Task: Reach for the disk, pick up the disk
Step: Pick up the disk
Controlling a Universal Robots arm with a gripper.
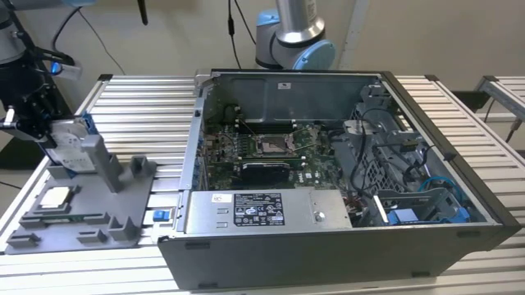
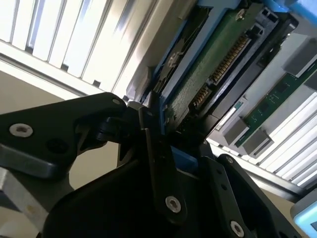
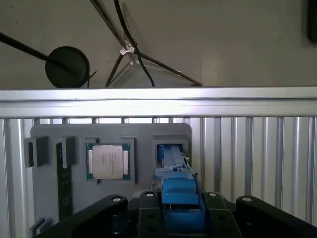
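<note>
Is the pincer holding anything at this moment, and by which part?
The pincer grips the disk by the end of its blue bracket.

A black end effector (image 3: 181, 206) clasps the blue bracket of the disk (image 3: 172, 157), which stands on edge in a slot of a grey fixture tray (image 3: 74, 133). Beside the slot, a square silver chip (image 3: 108, 162) lies in a recess. The tray rests on a slatted metal bench (image 3: 247, 148).
</note>
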